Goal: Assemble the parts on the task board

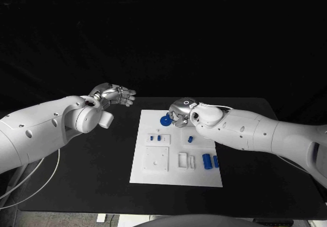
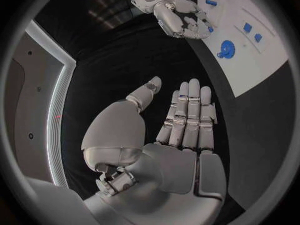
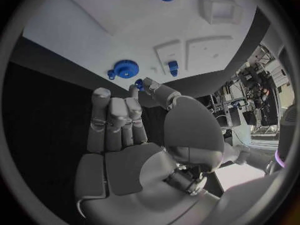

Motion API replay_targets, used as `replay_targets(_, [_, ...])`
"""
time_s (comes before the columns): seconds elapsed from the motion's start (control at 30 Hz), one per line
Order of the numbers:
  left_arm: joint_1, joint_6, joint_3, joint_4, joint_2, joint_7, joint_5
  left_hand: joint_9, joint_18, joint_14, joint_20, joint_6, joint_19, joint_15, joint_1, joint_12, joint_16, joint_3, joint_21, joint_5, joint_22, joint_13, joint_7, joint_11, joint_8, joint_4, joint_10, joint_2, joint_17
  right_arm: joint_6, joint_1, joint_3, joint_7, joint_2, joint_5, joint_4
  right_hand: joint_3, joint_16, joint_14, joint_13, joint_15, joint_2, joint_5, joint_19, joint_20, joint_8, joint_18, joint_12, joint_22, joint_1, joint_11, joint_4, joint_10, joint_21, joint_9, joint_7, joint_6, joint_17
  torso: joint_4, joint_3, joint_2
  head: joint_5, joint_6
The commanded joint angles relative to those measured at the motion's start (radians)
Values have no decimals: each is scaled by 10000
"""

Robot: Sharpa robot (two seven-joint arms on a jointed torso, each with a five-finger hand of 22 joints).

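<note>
Nearest you, two blue cylinders (image 1: 210,161) lie loose on the task board (image 1: 177,176), so most assembly remains; at its far edge your right hand (image 1: 180,113) pinches a small blue part beside the blue gear (image 1: 166,120), left hand (image 1: 116,95) open over the surface

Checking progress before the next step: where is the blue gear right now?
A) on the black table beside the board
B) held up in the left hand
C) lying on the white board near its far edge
C: the blue gear lies on the white board at its far end, close to the right hand; the left hand holds nothing.
</note>
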Motion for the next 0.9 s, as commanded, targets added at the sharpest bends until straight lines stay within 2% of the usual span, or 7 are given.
replay_targets(0.03, [6, -90, -104, -72, 78, -754, -349, -13, 100, 77, -12, 50, 95, -19, -7, -43, 38, 37, 40, 16, 1, -18, -27, 0, 42, 48, 37, -98, 12, -433, 35, 127, -386, -136, 168, 377, 38, 46, -3, 8, -70, -98, -50, 56, -52, 35, 143, 10, 162, 6, 3, 29, 91, 65, 11, 132, 216, 17, 3, 19, 3, 9, 61])
replay_targets(0.07, [6, -157, -153, -88, 98, -848, -371, -12, 95, 67, -13, 66, 99, -16, -14, -47, 22, 38, 31, 15, -3, -20, -36, 1, 52, 55, 35, -120, 14, -473, 45, 180, -426, -193, 212, 498, 43, 46, -2, 6, -71, -103, -50, 58, -54, 35, 143, 5, 161, 8, 3, 33, 90, 65, 11, 132, 217, 17, -5, 21, 0, 16, 81])
replay_targets(0.17, [6, -234, -208, -164, 240, -1209, -343, -10, 83, 48, -15, 100, 100, -7, -36, -53, -22, 37, -2, 10, -15, -24, -58, 2, 76, 75, 37, -200, 21, -570, 84, 326, -527, -335, 259, 807, 58, 44, 1, 5, -73, -121, -50, 63, -59, 35, 143, -1, 160, 17, 1, 42, 93, 64, 12, 130, 218, 18, -18, 24, -4, 20, 109])
replay_targets(0.27, [6, -216, -288, -276, 413, -1647, -225, -8, 78, 46, -15, 122, 104, -4, -49, -57, -43, 40, -18, 8, -20, -26, -69, 4, 90, 93, 38, -239, 28, -633, 120, 464, -586, -444, 324, 1068, 73, 43, 3, 2, -75, -133, -50, 67, -63, 35, 143, -10, 159, 29, 0, 48, 93, 64, 13, 129, 218, 18, 5, 14, 1, 28, 148])
replay_targets(0.37, [6, -207, -403, -461, 649, -1814, 13, -12, 62, 4, -4, 161, 87, 19, -91, -109, -130, 56, -83, 4, -39, -51, -88, 38, 118, 160, -35, -372, 39, -631, 148, 546, -620, -496, 349, 1270, 86, 41, 5, 2, -77, -143, -50, 71, -67, 34, 143, -14, 158, 42, -1, 52, 96, 64, 13, 128, 218, 18, 6, 15, -2, 43, 203])
replay_targets(0.6, [-11, -155, -597, -858, 1177, -1948, 647, -39, 48, -103, 50, 135, 23, 85, -82, -177, -317, 124, -210, 0, -67, -83, -70, 99, 116, 258, -165, -453, 47, -660, 156, 633, -670, -443, 344, 1499, 115, 38, 9, 3, -80, -158, -50, 78, -76, 34, 143, -26, 156, 82, -4, 52, 100, 62, 15, 126, 217, 19, -8, 15, 8, 95, 270])
replay_targets(0.9, [-53, 25, -628, -932, 1530, -1836, 1395, -81, 47, -169, 103, 46, -35, 139, -210, -207, -471, 103, -311, -19, -70, -106, -26, 115, 83, 445, -281, -639, 72, -693, 156, 645, -702, -317, 295, 1556, 127, 36, 11, 13, -82, -164, -50, 82, -80, 35, 143, -20, 156, 99, -4, 56, 112, 63, 16, 126, 218, 19, 28, 17, 16, 115, 293])
